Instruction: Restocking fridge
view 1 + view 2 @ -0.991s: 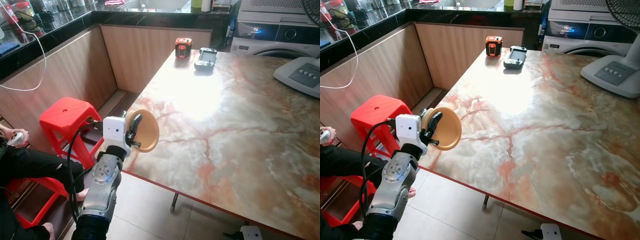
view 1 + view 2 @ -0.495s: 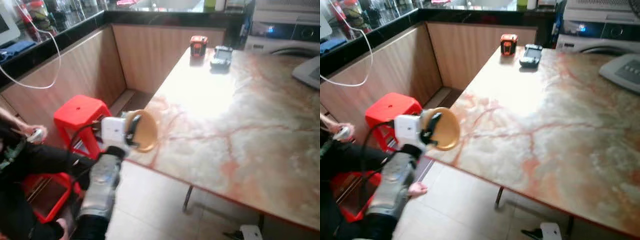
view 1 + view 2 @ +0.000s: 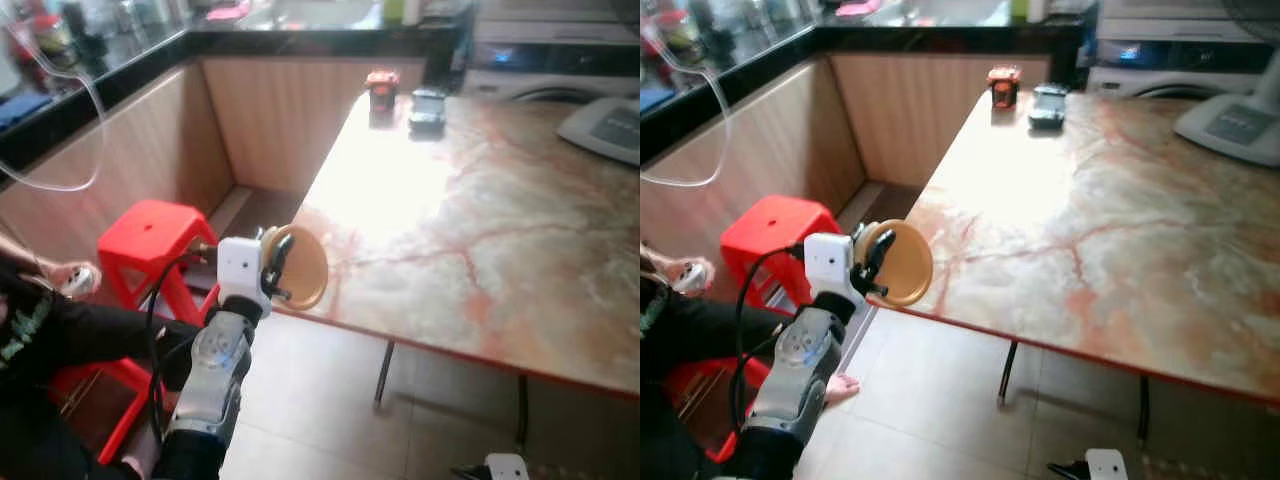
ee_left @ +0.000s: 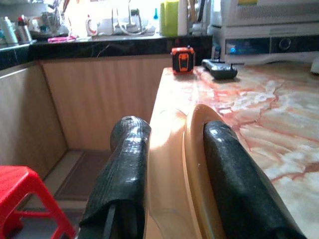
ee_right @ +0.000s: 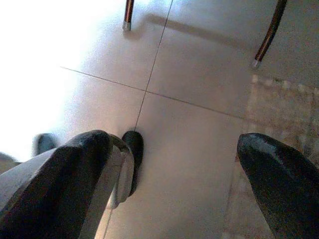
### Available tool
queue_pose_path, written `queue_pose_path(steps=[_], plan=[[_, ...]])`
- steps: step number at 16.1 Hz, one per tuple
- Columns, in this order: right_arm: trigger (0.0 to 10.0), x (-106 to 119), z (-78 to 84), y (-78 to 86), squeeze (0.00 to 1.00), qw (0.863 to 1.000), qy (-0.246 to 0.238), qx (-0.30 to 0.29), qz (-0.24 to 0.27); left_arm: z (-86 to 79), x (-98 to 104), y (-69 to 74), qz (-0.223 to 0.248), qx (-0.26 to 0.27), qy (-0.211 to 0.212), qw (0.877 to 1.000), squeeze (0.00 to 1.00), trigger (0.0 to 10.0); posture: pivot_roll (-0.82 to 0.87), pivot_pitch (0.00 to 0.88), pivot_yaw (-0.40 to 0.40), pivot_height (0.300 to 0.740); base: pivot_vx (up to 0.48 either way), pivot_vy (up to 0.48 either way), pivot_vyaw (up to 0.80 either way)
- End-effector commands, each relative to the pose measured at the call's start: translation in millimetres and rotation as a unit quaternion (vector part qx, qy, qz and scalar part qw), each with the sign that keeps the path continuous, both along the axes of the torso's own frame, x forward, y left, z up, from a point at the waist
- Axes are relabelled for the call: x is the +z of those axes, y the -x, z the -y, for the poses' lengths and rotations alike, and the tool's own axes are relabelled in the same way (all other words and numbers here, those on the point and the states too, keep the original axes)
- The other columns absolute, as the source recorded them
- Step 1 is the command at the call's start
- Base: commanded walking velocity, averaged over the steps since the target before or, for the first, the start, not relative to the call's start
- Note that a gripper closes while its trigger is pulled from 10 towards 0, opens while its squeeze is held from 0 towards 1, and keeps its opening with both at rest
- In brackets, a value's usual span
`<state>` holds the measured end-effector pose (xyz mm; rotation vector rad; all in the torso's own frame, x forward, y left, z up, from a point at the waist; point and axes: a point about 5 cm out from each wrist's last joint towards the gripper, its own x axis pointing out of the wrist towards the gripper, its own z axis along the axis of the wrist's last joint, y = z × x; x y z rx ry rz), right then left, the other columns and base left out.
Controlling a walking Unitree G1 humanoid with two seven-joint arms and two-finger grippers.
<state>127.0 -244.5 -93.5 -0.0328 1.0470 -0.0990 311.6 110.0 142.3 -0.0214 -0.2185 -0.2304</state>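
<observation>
Large rectangular table with pink-veined marble top (image 3: pixel 480 250) on thin metal legs, over pale tiled floor (image 3: pixel 320 400). Black stone counter (image 3: pixel 120 70) with wood-panelled front along the room's edge. Red plastic stool (image 3: pixel 150 235) beside the table; seated person (image 3: pixel 50 330) near it. Round tan plastic plate (image 3: pixel 300 265), shallow and plain, held on edge at the table's near corner, clamped between left gripper (image 4: pixel 169 164) fingers. Right gripper (image 5: pixel 174 164) spread wide above the floor, holding nothing.
</observation>
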Motion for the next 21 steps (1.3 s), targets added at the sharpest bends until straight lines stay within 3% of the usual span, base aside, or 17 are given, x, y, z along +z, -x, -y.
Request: queue_pose_path(steps=[1, 9, 21], plan=[[10.0, -0.9, -6.1, -2.3, 0.0, 1.0, -0.008, 0.002, 0.002, -12.5, 2.2, 0.4, 0.009, 0.02, -0.002, 1.0, 0.0, 10.0, -0.08, 0.0, 0.072, 0.74, 0.0, 0.386, 0.0], [10.0, -0.3, -5.0, -3.5, 0.0, 1.0, -0.008, 0.002, 0.001, -11.8, 2.0, -0.4, 0.013, 0.017, -0.003, 1.0, 0.0, 10.0, -0.08, 0.0, 0.068, 0.74, 0.0, 0.287, -0.05], [10.0, -0.4, -5.9, -4.5, 0.0, 1.0, -0.012, 0.012, -0.005, -7.3, 2.6, -0.7, 0.017, 0.001, -0.002, 1.0, 0.0, 10.0, -0.08, 0.0, 0.069, 0.74, 0.0, 0.0, -0.78]])
